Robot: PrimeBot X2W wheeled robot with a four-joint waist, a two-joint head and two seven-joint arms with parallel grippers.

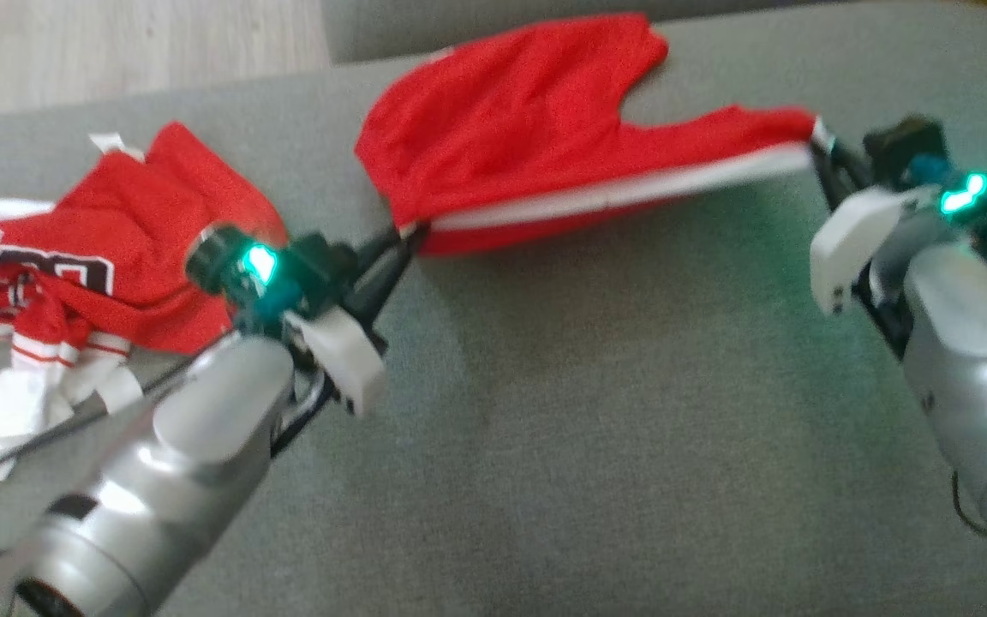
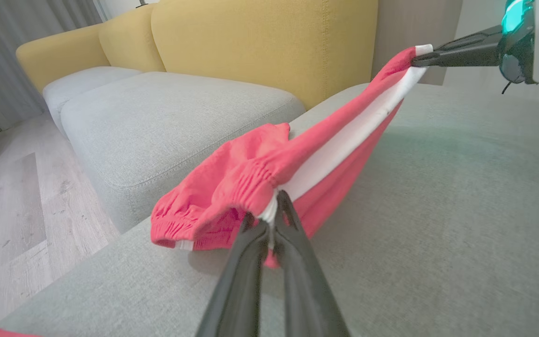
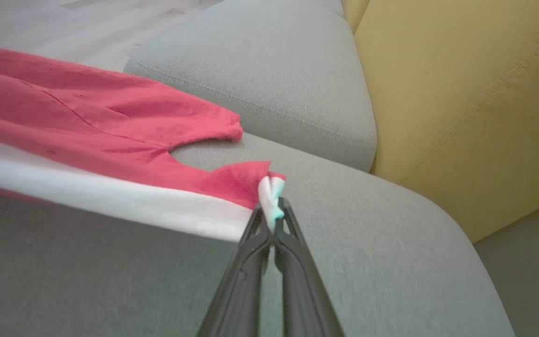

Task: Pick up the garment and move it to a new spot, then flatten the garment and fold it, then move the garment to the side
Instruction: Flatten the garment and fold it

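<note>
Grey cushion (image 1: 631,411) under shorts (image 1: 528,111); my left gripper (image 1: 409,233) and right gripper (image 1: 821,147) clamped opposite ends, long axis ran taut between them.

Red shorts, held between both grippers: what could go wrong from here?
1. The right gripper pinches only the tip of the white stripe on the red shorts; more tension could pull it free.
2. Only the stripe edge is taut; the rest sags bunched near the left gripper, so setting it on the grey cushion may trap creases.
3. The left arm sits close by the red jersey and might drag it along.
</note>
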